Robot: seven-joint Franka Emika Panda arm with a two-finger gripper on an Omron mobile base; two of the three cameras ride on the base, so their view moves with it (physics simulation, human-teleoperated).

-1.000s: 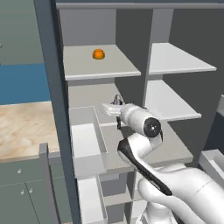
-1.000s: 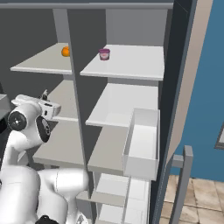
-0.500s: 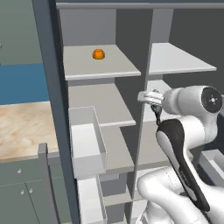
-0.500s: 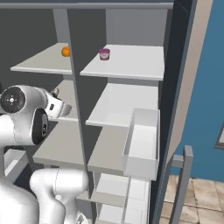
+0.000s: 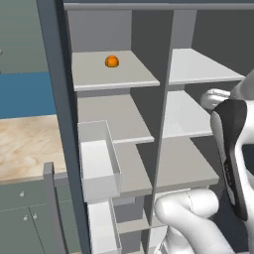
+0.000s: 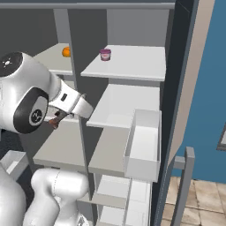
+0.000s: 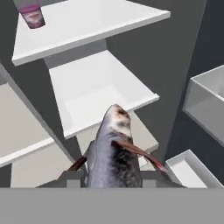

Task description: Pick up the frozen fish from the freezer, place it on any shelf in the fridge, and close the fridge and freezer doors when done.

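The gripper is clamped on the one frozen fish, low in the hand view's centre, before the fridge's middle shelf. One purple-pink cup and one orange item occupy the top shelves. Since earlier, the arm has swung from the freezer half across the divider.

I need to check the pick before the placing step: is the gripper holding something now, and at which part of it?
Yes. The gripper is shut on the frozen fish, held around the middle of its body, with the head pointing away toward the fridge shelves.
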